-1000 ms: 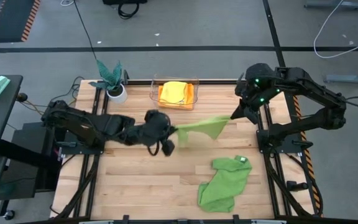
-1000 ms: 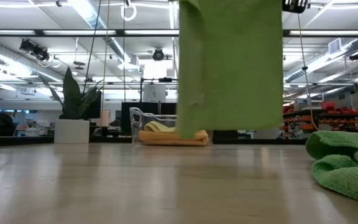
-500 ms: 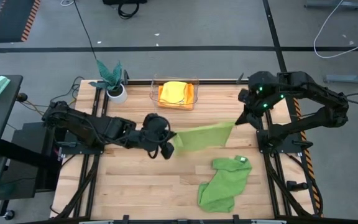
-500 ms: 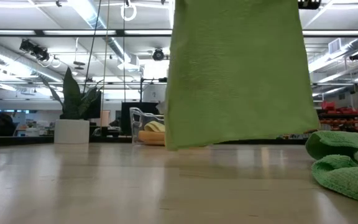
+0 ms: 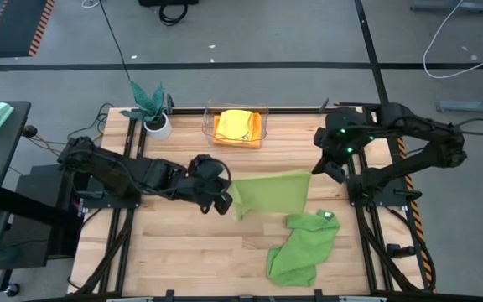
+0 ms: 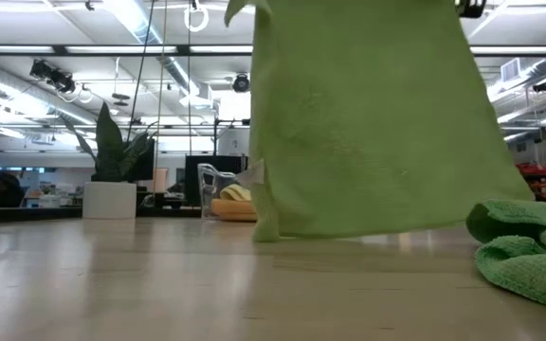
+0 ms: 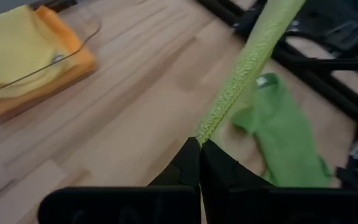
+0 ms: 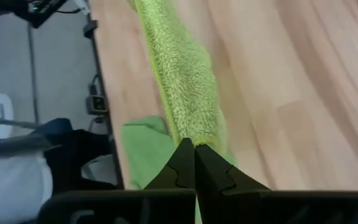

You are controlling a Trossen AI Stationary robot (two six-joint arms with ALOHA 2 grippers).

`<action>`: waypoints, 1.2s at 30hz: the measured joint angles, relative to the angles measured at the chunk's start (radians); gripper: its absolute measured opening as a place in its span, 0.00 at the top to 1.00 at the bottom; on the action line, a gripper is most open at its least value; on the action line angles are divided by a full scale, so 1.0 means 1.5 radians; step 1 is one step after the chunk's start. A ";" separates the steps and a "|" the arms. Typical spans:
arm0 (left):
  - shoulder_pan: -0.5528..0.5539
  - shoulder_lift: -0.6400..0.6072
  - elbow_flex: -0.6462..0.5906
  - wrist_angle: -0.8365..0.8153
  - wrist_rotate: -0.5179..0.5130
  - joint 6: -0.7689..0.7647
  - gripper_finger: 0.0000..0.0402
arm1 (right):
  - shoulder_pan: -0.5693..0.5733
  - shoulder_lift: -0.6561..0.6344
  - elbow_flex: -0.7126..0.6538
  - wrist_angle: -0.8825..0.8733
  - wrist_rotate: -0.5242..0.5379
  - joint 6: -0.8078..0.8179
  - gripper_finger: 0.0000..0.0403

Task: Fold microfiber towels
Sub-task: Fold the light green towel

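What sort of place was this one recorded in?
Probably a robotics lab or workshop: a wooden table with two arms on metal frames, cables on a taped concrete floor, and, beyond the table, ceiling strip lights and stocked shelving.

Low view: lime towel [image 6: 368, 123] top edge and both claws cut off above; mid-green towel [image 6: 529, 256] cropped right; clear bin [image 6: 221, 194] half hidden behind it.

No legible text, labels, brands or numbers in any view; the white tag [image 5: 326, 216] on the mid-green towel [image 5: 302, 247] is too small to read.
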 joint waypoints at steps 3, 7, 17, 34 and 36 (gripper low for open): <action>0.017 0.000 0.000 -0.014 0.003 0.016 1.00 | -0.024 0.019 0.000 -0.006 -0.004 -0.020 1.00; 0.038 0.000 0.000 -0.044 0.004 0.049 1.00 | -0.064 0.046 0.000 -0.009 -0.009 -0.057 1.00; 0.069 0.000 0.036 -0.134 -0.010 0.094 1.00 | -0.147 0.044 0.000 0.012 -0.023 -0.112 1.00; 0.126 0.113 0.305 -0.357 0.030 0.193 1.00 | -0.136 0.035 0.062 -0.042 0.000 -0.120 1.00; 0.118 0.124 0.305 -0.365 0.044 0.192 1.00 | -0.118 0.034 0.055 -0.042 0.003 -0.118 1.00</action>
